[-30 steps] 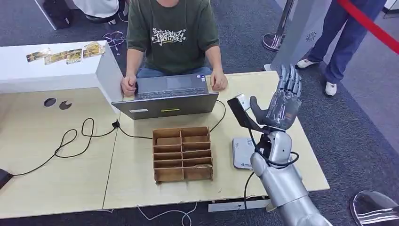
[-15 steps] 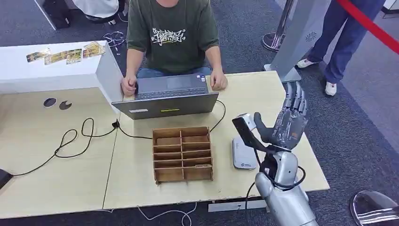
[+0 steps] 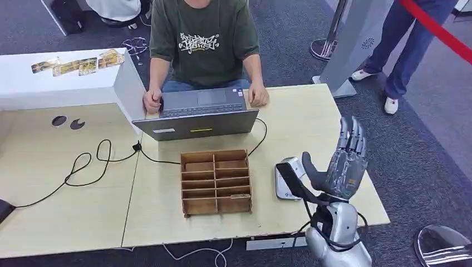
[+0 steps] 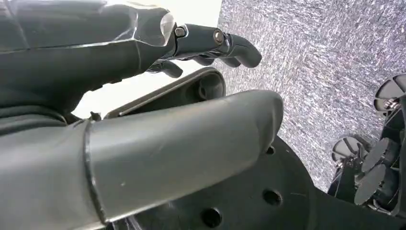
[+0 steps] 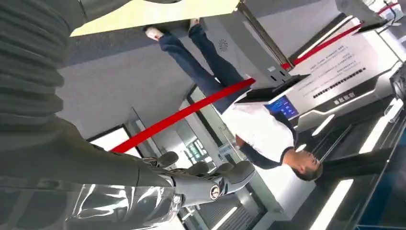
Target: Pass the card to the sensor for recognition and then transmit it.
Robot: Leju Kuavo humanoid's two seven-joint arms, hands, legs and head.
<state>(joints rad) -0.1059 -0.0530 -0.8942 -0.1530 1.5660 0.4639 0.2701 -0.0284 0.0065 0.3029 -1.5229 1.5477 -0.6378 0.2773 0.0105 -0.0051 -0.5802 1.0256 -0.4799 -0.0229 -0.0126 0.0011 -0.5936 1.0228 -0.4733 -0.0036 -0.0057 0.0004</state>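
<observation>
The right hand point(image 3: 334, 169) pinches the dark card point(image 3: 293, 181) by one edge above the white sensor point(image 3: 285, 181); thin, stiff, probably slippery.

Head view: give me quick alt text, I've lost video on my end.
The robot's right hand is open and empty near the white card sensor on the wooden table. To its left stands a wooden compartment organizer; behind it, a person sits at a laptop.
</observation>
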